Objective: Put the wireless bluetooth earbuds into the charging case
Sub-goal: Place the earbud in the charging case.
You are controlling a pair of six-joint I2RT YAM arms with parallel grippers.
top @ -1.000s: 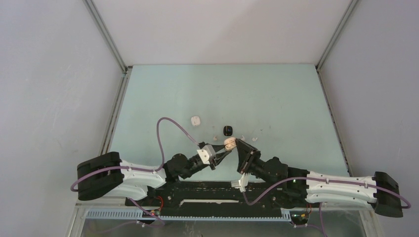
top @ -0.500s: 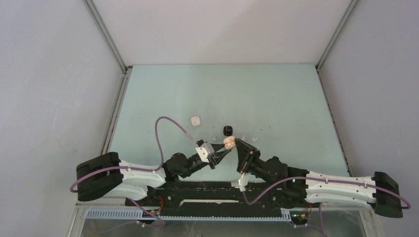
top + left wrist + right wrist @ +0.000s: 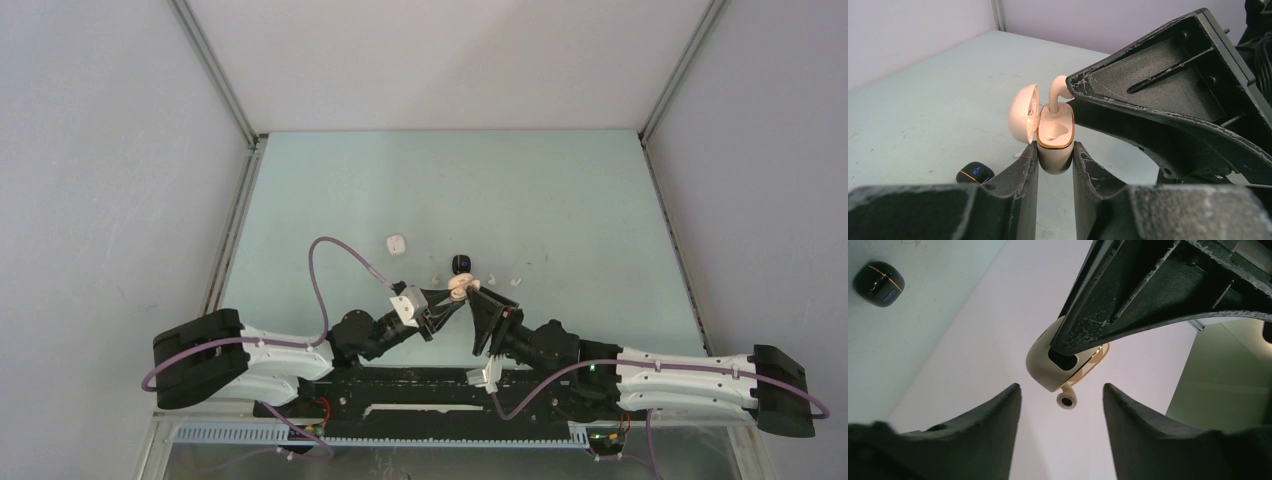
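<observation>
Clamping the open charging case, left gripper fingers pinch its base; one earbud stands in it; right gripper fingers spread apart.

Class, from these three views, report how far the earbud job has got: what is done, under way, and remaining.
Done: the charging case is lifted, lid open, clamped in the left gripper. In hand: one earbud stands stem-down in a slot, seemingly not fully seated; the right gripper is open beside it. Left: the second slot looks empty, and loose earbuds lie on the table.
</observation>
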